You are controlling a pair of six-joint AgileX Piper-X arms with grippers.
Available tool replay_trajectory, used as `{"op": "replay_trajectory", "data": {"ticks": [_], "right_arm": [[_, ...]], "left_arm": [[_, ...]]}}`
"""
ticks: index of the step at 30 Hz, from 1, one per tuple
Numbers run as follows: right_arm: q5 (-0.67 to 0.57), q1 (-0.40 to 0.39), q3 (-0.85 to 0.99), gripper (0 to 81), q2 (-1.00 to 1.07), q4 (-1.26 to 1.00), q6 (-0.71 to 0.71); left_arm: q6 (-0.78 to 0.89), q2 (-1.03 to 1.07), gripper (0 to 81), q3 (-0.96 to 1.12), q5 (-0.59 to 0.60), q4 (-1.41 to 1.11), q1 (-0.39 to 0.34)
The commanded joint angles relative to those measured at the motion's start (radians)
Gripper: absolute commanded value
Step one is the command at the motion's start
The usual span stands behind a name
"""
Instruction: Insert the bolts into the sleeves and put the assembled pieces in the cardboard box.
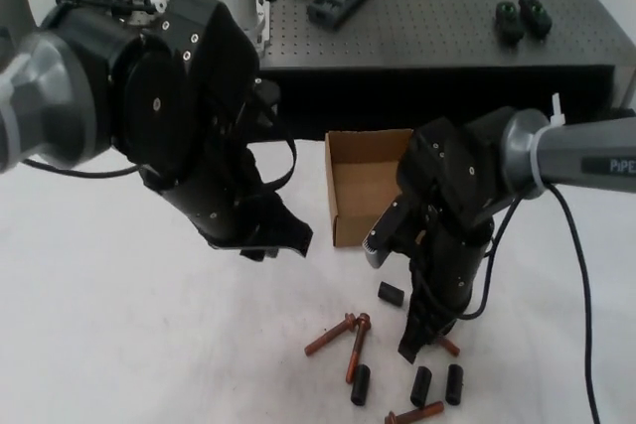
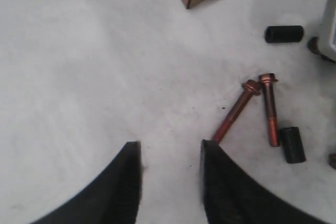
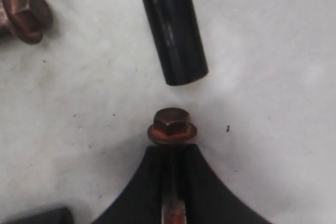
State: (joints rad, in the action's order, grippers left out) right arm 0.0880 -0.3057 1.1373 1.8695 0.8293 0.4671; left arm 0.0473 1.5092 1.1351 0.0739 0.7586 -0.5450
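Hardware lies scattered on the white bench (image 1: 149, 345) in the high view: copper-coloured bolts (image 1: 331, 337) and short black sleeves (image 1: 421, 384), near the open cardboard box (image 1: 363, 181). The right arm (image 1: 447, 196) stands low among them. The left arm (image 1: 179, 96) hangs higher, beside the box.

In the left wrist view the left arm's jaws are spread and hold nothing, above bare bench. A pair of bolts (image 2: 236, 109) lies near, heads close together, with a loose sleeve (image 2: 293, 144) just beside one shank's end.

In the right wrist view the right arm's jaws pinch the held bolt (image 3: 172, 127) by its shank right under the hexagonal head, which juts past the tips. The nearest sleeve (image 3: 175, 34) lies just beyond the head, apart from it.

Both parts look small, light and rigid, so neither should deform under a firm pinch. Their round, smooth sides probably roll and may twist between flat pads. A sleeve is best taken across its middle, leaving the bore ends free. The bolt is best held close to the head, as here, though its free end must then be exposed for insertion.
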Motion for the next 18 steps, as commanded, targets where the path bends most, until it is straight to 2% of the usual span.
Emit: {"op": "replay_trajectory", "data": {"ticks": [1,5,8,18], "right_arm": [[0.01,0.017,0.007,1.8,-0.017,-0.037,-0.015],[-0.024,0.062,0.004,1.8,-0.102,-0.081,-0.076],[-0.069,0.114,-0.005,1.8,-0.195,-0.082,-0.109],[-0.088,0.304,-0.216,1.8,-0.554,-0.028,-0.227]], "left_arm": [[-0.06,-0.013,27.4,-0.001,0.107,-0.016,0.001],[-0.063,-0.003,27.4,-0.001,0.195,-0.084,-0.013],[-0.063,0.023,27.4,0.001,0.232,-0.156,-0.05],[-0.015,0.28,27.7,0.182,0.253,-0.099,-0.26]]}}
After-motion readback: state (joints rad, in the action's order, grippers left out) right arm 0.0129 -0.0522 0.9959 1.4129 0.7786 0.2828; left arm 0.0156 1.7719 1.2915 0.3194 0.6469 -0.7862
